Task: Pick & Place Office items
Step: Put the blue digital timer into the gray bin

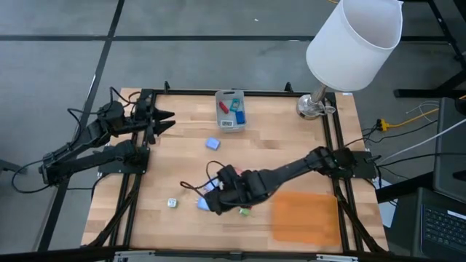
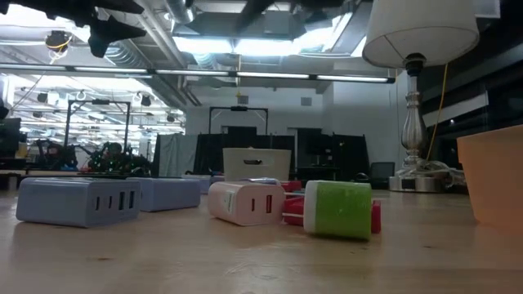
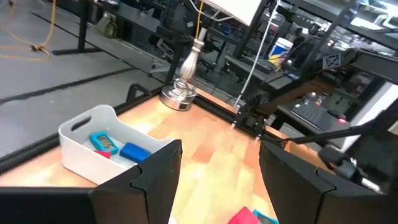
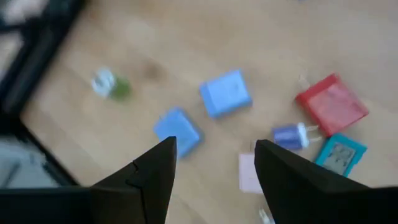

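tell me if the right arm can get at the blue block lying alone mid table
Probably yes. The blue block sits by itself on bare wood with nothing around it, and the right gripper hovers over the nearby cluster with open, empty fingers. The left gripper waits off to the side.

Even, diffuse light falls on the tabletop (image 1: 189, 167) from above, with soft shadows under the arms. In the low view, bright ceiling panels (image 2: 245, 45) glare while nearby pieces look soft. The right wrist view is heavily motion-blurred; the left wrist view is slightly soft.
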